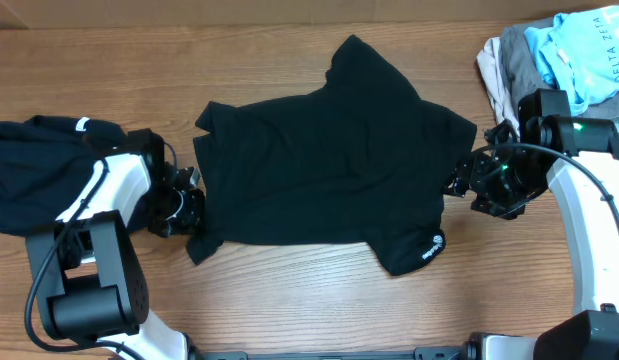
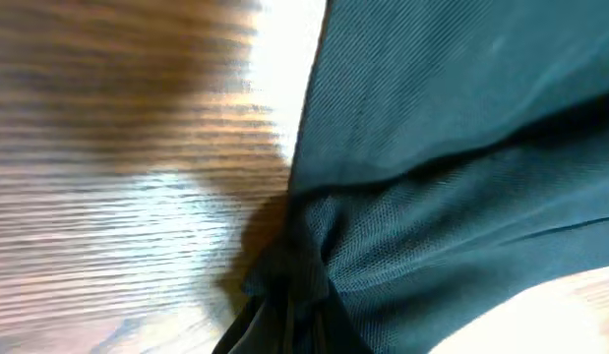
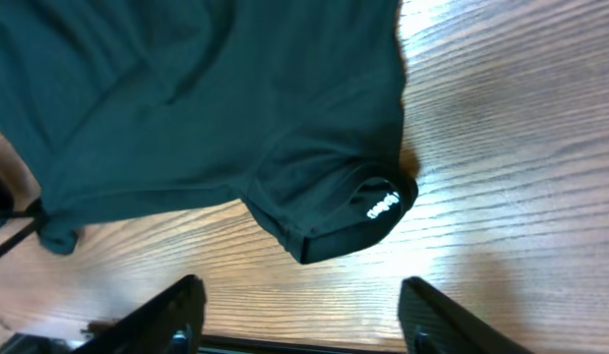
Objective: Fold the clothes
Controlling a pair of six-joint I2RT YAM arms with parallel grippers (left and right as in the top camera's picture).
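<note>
A black T-shirt (image 1: pixel 329 170) lies spread across the middle of the wooden table, with a small white logo (image 1: pixel 430 249) near its lower right corner. My left gripper (image 1: pixel 189 207) is at the shirt's lower left edge and is shut on it. In the left wrist view the fabric (image 2: pixel 432 147) bunches into a pinch (image 2: pixel 292 295) at the bottom, and the finger tips show at the bottom edge. My right gripper (image 3: pixel 304 320) is open and empty above bare wood, just off the shirt's right edge (image 1: pixel 459 182). The logo sleeve (image 3: pixel 368 211) lies in front of it. A second black garment (image 1: pixel 34 170) with a white tag (image 1: pixel 84 125) lies at the far left.
A pile of pale-blue, grey and beige garments (image 1: pixel 569 50) sits at the back right corner, behind my right arm (image 1: pixel 589 200). My left arm (image 1: pixel 99 200) lies over the second black garment's edge. Bare wood (image 1: pixel 289 300) shows along the front.
</note>
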